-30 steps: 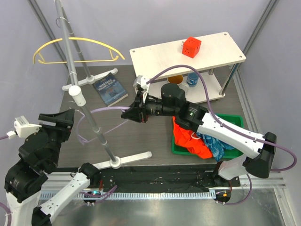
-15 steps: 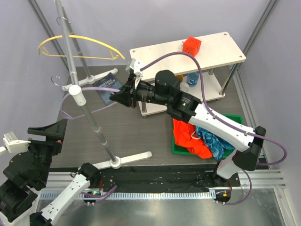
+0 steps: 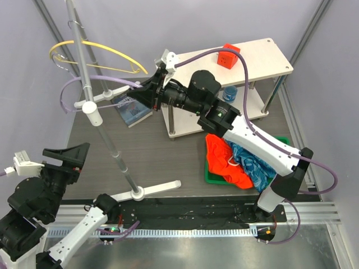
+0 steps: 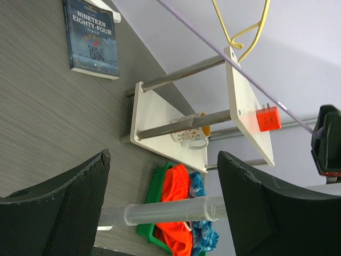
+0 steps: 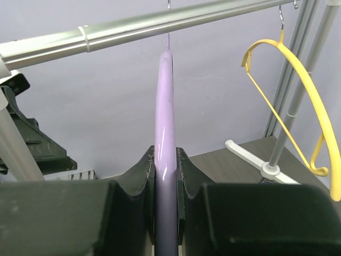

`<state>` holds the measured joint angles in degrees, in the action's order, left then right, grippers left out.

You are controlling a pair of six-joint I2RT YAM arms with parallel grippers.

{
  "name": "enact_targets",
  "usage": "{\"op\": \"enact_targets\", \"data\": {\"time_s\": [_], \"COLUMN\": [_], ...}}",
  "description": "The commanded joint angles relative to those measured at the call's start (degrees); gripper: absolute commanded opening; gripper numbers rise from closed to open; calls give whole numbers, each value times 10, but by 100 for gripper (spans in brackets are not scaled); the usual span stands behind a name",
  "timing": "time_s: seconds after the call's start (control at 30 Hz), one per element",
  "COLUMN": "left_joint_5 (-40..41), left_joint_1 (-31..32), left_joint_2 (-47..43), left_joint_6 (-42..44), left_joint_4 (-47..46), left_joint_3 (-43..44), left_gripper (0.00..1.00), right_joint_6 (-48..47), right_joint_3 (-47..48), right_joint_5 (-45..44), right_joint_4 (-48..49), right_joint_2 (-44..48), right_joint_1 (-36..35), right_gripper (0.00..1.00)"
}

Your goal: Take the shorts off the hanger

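Top view for you: a dark table (image 3: 168,157), with a white two-tier shelf (image 3: 258,56) at one o'clock and a red-orange cube (image 3: 227,56) on its upper board. A blue cup (image 3: 229,93) peeks out below. The left wrist view shows a mug (image 4: 192,136) on the lower board. There's a book (image 3: 134,112) lying flat at eleven o'clock and a green tray (image 3: 212,178) at four. The metal rack's pole (image 3: 106,140) slants across at nine.

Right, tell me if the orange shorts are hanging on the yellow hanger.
No, the orange shorts lie bunched in the green bin beside the blue-teal shorts, and the yellow hanger hangs bare.
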<state>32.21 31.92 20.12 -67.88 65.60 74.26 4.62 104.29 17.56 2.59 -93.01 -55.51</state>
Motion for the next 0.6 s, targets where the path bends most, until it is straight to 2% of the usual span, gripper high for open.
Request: {"op": "enact_targets", "data": {"time_s": [0.0,0.27,0.57], "left_joint_5": [-28,-44,-29], "left_joint_1": [2,2,2], "left_joint_2": [28,37,45], "left_joint_6": [30,40,27], "left_joint_4": [0,-28,-43], "left_joint_3": [8,-37,-53], "left_gripper": [80,80,80], "right_joint_6": [8,64,100], "right_joint_3": [32,-49,-137], "right_joint_5": [-19,-8,62], "right_joint_4": [73,122,134], "right_joint_2": [7,55,97], "right_joint_1": [12,66,103], "right_gripper": [1,1,1]}}
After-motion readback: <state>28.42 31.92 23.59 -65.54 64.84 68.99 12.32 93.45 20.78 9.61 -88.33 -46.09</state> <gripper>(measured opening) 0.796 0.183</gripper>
